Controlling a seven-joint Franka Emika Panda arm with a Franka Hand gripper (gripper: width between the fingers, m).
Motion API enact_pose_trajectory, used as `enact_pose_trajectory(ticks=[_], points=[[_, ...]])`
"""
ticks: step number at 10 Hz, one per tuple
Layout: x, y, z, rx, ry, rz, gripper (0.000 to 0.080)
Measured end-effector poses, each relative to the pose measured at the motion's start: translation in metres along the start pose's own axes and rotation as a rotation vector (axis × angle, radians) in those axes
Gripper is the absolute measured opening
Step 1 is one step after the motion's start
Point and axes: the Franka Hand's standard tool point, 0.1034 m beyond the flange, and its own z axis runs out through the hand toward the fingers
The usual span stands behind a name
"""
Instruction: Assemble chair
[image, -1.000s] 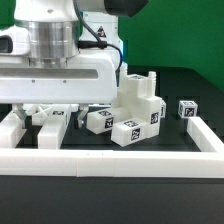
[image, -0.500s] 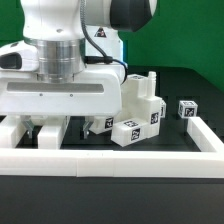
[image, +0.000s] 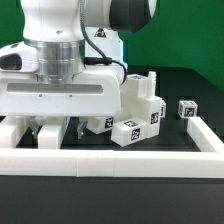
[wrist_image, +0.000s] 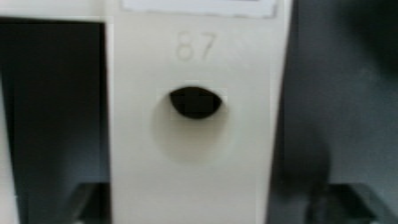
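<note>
The chair is in loose white tagged pieces. A chunky stack (image: 140, 103) stands mid-table with a tagged block (image: 127, 132) lying in front of it, and a small cube (image: 187, 109) sits at the exterior view's right. My gripper (image: 58, 130) is low over the left front pieces, its wide hand hiding much of them. In the wrist view a long flat white piece (wrist_image: 196, 50) with a dark round hole (wrist_image: 194, 101) runs between my gripper's (wrist_image: 214, 205) fingers. The dark fingers (wrist_image: 75, 205) stand on either side of it, with a gap showing on one side. The gripper is open.
A long plain white rail (image: 110, 160) runs along the front of the black table, turning back at the exterior view's right (image: 205, 135). Its other arm (image: 12, 128) lies at the far left, close to my hand.
Over the last second my hand came down lower over the left front pieces. In the last half second it has hardly moved. The other pieces stay put.
</note>
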Motion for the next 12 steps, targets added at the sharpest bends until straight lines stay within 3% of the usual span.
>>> enact_pose_trajectory(ticks=[1, 3, 5, 12], points=[[0.0, 0.0, 0.0, 0.0, 0.0, 0.001, 0.0282], [0.0, 0.003, -0.001, 0.0, 0.001, 0.003, 0.0282], [0.0, 0.002, -0.011, 0.009, 0.003, 0.006, 0.0282], [-0.001, -0.008, -0.104, 0.077, 0.018, 0.012, 0.0284]])
